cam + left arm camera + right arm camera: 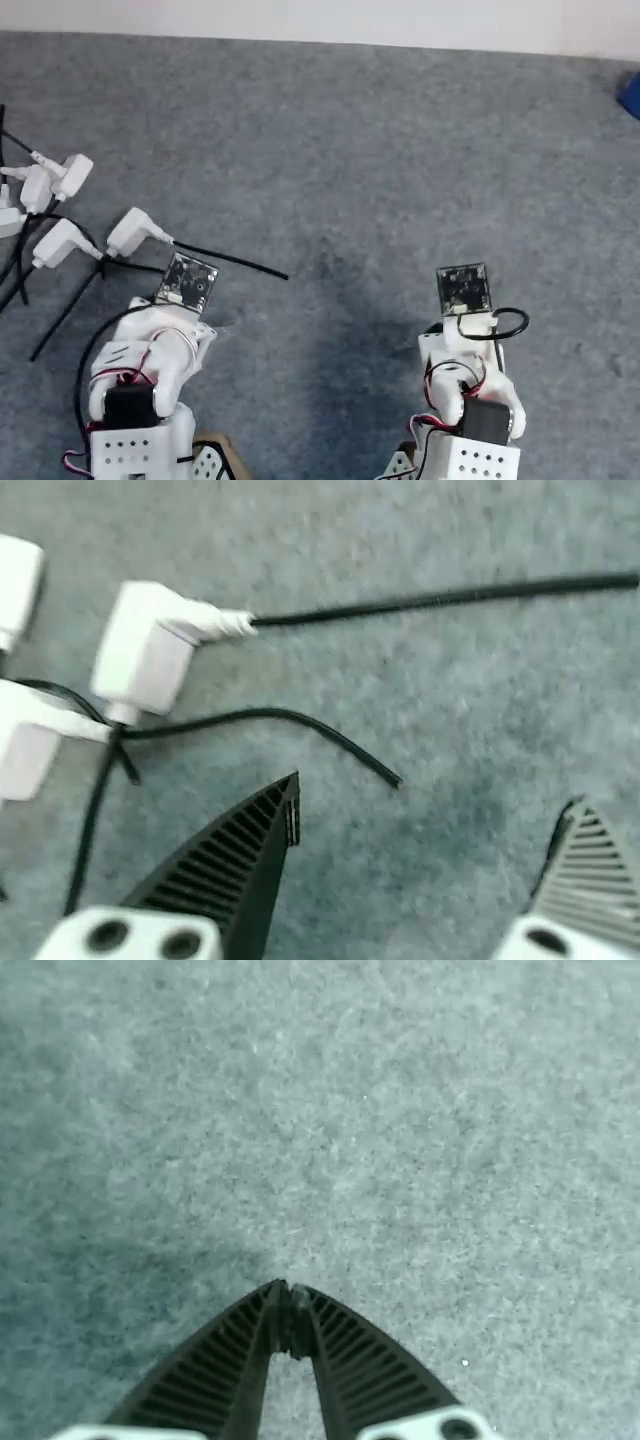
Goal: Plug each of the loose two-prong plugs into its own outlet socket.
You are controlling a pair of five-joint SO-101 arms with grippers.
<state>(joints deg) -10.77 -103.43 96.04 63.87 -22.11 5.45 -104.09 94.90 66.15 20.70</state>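
left claw [435,795] spread wide, white plug [140,655] near, ahead of one fingertip, right claw [287,1300] pressed together

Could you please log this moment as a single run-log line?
left gripper: jaws open, near white two-prong plastic plug on black cord | right gripper: jaws shut, empty, over grey carpet

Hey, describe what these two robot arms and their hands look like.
The left arm and right arm have white plastic shells, black motors, looping red, white and black wires, and a square camera board at the wrist. The left hand and right hand have black, ribbed, triangular fingers.
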